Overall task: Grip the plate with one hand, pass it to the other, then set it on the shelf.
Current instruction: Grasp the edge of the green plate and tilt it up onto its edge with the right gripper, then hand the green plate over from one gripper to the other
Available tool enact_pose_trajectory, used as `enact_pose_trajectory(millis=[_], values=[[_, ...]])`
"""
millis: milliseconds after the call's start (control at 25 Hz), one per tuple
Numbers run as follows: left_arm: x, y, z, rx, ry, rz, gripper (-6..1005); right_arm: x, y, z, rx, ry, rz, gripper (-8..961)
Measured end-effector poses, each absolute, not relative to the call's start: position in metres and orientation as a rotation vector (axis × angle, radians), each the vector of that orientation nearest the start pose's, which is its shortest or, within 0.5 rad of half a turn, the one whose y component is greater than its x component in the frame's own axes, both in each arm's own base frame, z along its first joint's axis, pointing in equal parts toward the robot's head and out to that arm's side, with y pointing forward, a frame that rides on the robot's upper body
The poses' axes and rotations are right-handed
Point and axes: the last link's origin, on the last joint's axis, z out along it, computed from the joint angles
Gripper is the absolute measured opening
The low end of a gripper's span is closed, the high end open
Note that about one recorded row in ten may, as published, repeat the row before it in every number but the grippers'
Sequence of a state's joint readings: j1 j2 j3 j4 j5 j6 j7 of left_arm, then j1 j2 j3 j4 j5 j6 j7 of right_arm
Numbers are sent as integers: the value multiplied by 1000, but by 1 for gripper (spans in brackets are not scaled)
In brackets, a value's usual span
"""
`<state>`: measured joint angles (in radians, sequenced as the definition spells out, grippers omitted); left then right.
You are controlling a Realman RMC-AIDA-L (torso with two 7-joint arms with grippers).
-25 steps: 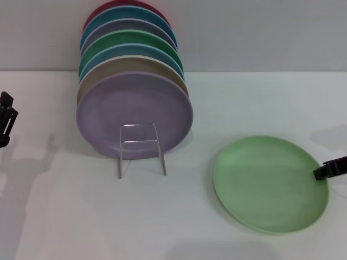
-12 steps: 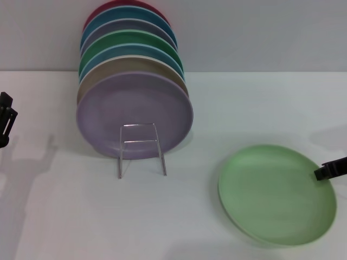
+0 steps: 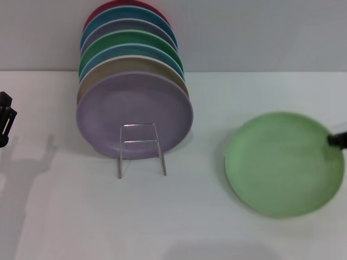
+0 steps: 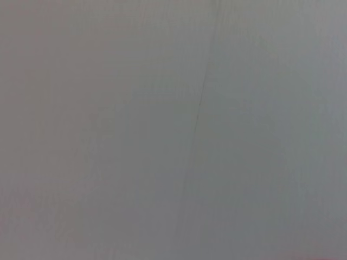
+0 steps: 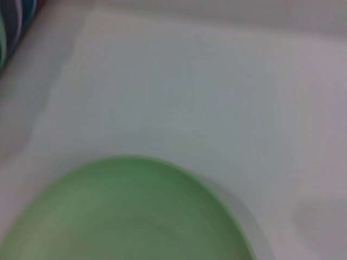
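Plate (image 3: 282,162) number one for this job is the pale green one, and it is on the right side of the white table (image 3: 179,216), well apart from the shelf (image 3: 141,147). The right gripper (image 3: 337,140) is touching the plate's right edge at the side of the head picture. It seems to have hold of the rim, with its jaws closed on it, and only a small black tip shows. The plate looks tipped up a little, with a soft shadow under it, so the first step, picking it up, seems to be under way. The pass to the other hand is not done yet, and the plate is not on the shelf yet. The left gripper (image 3: 5,120) waits far off at the left edge of the table, and its jaws are open. The left wrist camera shows only plain grey. The shelf is a thin wire rack, and it already holds a row of plates standing on edge, with a purple plate (image 3: 134,115) in front. The green plate is round, shallow and smooth, not shiny, with a thin lighter rim. It looks clean and has nothing on it.
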<state>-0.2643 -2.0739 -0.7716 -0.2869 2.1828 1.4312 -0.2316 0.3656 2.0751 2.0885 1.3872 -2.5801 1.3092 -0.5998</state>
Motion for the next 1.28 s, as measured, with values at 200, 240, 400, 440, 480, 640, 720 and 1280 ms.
enact_pose_trajectory(millis=[200, 240, 400, 440, 480, 640, 720, 1280], values=[[-325, 278, 3, -1397, -556, -973, 863, 267, 350, 99, -2068, 1112, 1, 17], [-325, 279, 3, -1397, -555, -973, 863, 266, 350, 102, -2058, 1092, 10, 16], [-324, 280, 3, -1399, -552, -977, 863, 266, 352, 112, -2003, 1012, 50, 16], [-324, 280, 3, -1399, -551, -978, 863, 267, 352, 114, -1992, 990, 62, 16], [-324, 280, 3, -1399, -551, -978, 863, 268, 353, 116, -1984, 968, 75, 17], [-323, 281, 3, -1400, -549, -980, 862, 269, 356, 119, -1967, 868, 133, 17], [-322, 282, 3, -1401, -549, -983, 863, 269, 357, 119, -1961, 821, 166, 17], [-322, 282, 3, -1396, -568, -1006, 863, 279, 366, 99, -1900, 597, 231, 16]])
